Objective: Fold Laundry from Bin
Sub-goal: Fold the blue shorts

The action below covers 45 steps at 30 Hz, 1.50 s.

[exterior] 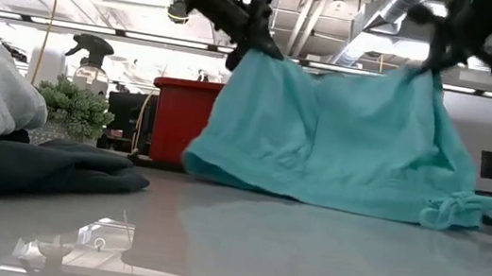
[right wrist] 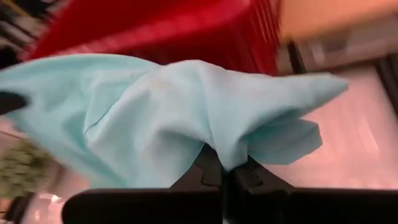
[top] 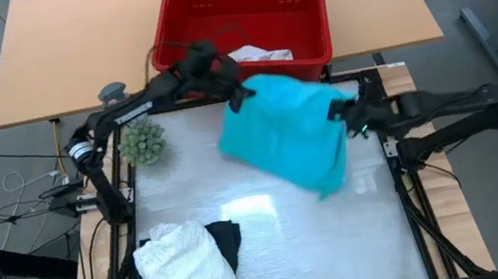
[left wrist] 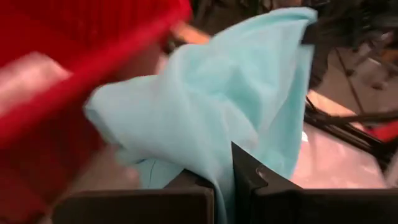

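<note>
A teal garment (top: 284,134) hangs spread between my two grippers over the far half of the table, just in front of the red bin (top: 207,10). My left gripper (top: 240,95) is shut on its upper left corner. My right gripper (top: 338,112) is shut on its upper right corner. In the low view the garment's lower edge (exterior: 314,199) touches the tabletop. A white cloth (top: 260,53) lies inside the bin. At the near left a folded white lacy garment (top: 184,267) lies on a black one (top: 227,239). My left gripper pinches a bunched upper corner of the teal garment (left wrist: 214,168) between its two fingers, coming from the table's left and slanting down. The cloth hangs below the fingers (exterior: 263,45), its lower edge on the table. My right gripper pinches the opposite upper corner (right wrist: 227,155) between its two fingers, coming from the table's right and slanting down. The cloth gathers into folds at the fingers (exterior: 432,62) and hangs from there, sagging slightly between the two holds.
A small green plant (top: 143,142) stands at the table's left edge, close to my left arm. The bin stands beyond the table's far edge. The white tabletop (top: 307,241) at the near middle and right lies bare. A spray bottle (exterior: 93,56) shows behind the plant.
</note>
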Each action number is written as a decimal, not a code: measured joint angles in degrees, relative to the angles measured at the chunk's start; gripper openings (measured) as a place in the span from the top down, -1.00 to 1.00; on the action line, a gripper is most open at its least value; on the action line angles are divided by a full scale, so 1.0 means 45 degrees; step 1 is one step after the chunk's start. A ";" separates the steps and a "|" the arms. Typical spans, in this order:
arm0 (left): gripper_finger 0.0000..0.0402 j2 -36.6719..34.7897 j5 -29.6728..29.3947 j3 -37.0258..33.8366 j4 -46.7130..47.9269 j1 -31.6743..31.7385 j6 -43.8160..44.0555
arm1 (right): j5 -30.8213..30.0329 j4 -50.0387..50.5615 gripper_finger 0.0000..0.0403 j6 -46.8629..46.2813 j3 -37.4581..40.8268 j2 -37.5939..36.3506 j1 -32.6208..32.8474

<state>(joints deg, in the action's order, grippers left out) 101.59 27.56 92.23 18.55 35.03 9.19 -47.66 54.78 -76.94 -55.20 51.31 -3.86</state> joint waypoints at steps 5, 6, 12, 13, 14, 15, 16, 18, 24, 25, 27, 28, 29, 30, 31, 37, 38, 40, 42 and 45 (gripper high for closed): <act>1.00 -0.1222 -0.0217 0.0000 0.0626 0.0394 -0.1151 | -0.0085 -0.0294 0.91 0.3429 -0.2078 -0.0567 0.0218; 1.00 -0.1464 -0.0223 0.0000 0.1074 0.0412 -0.1411 | 0.0168 -0.0271 0.91 0.3601 -0.2278 -0.0574 0.0443; 1.00 -0.2343 -0.0272 -0.0876 0.4349 -0.0110 -0.2574 | 0.2025 0.0523 0.91 -0.0106 -0.1566 0.0241 0.2411; 1.00 -0.2373 -0.0302 -0.1240 0.4780 -0.0295 -0.2644 | 0.2421 0.0487 0.91 -0.0932 -0.1224 0.0606 0.2799; 1.00 -0.2377 -0.0294 -0.1724 0.4979 -0.0508 -0.2646 | 0.2800 0.0501 0.91 -0.1635 -0.0947 0.0998 0.3159; 1.00 -0.2376 -0.0301 -0.2309 0.5033 -0.0736 -0.2620 | 0.3161 0.0475 0.91 -0.2310 -0.0668 0.1467 0.3510; 1.00 -0.2366 -0.0311 -0.2956 0.4981 -0.0984 -0.2552 | 0.3462 0.0446 0.91 -0.2957 -0.0407 0.1922 0.3855; 1.00 -0.2362 -0.0237 -0.4430 0.4643 -0.1516 -0.2162 | 0.4010 0.0483 0.91 -0.4488 -0.0082 0.2721 0.4515; 1.00 -0.2343 -0.0196 -0.8298 0.1994 -0.2767 -0.0429 | 0.5666 0.0369 0.91 -0.6883 0.0209 0.4892 0.5904; 1.00 -0.2343 -0.0217 -0.8697 0.1650 -0.2843 -0.0118 | 0.6034 0.0345 0.91 -0.7061 0.0218 0.5166 0.6034; 1.00 -0.2347 -0.0220 -0.9354 0.0882 -0.2960 0.0494 | 0.6783 0.0192 0.90 -0.7136 0.0232 0.5769 0.6228; 1.00 -0.2348 -0.0206 -0.9557 0.0720 -0.2989 0.0848 | 0.7049 0.0121 0.86 -0.7143 0.0237 0.6041 0.6278; 1.00 -0.2343 -0.0223 -0.9677 0.0617 -0.2999 0.1212 | 0.7220 0.0139 0.80 -0.7141 0.0237 0.6240 0.6305; 1.00 -0.2343 -0.0251 -0.9697 0.0572 -0.2996 0.1561 | 0.7380 0.0211 0.72 -0.7134 0.0237 0.6408 0.6343; 1.00 -0.2362 -0.0292 -0.9649 0.0564 -0.2982 0.1794 | 0.7533 0.0240 0.64 -0.7051 0.0237 0.6539 0.6380; 1.00 -0.3422 -0.0192 -0.8811 0.1466 -0.2979 0.1515 | 0.7505 0.0212 0.08 -0.6420 0.0257 0.6273 0.6585; 1.00 -0.3687 -0.0222 -0.8652 0.1706 -0.2958 0.1165 | 0.7243 0.0253 -0.02 -0.6378 0.0257 0.6058 0.6631; 1.00 -0.4186 -0.0283 -0.8533 0.1894 -0.2935 0.0605 | 0.6480 0.0181 -0.18 -0.6425 0.0253 0.5634 0.6744; 1.00 -0.4635 -0.0352 -0.8500 0.1918 -0.2925 0.0825 | 0.5438 0.0024 -0.28 -0.6543 0.0252 0.5290 0.6853; 0.95 -0.4849 -0.0489 -0.8495 0.2217 -0.2950 0.0451 | 0.4374 -0.0495 -0.34 -0.6069 0.0237 0.5046 0.6735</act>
<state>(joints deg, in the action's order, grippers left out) 79.77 25.36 54.00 28.52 21.76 11.22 -27.98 52.55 -104.25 -54.13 74.02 26.44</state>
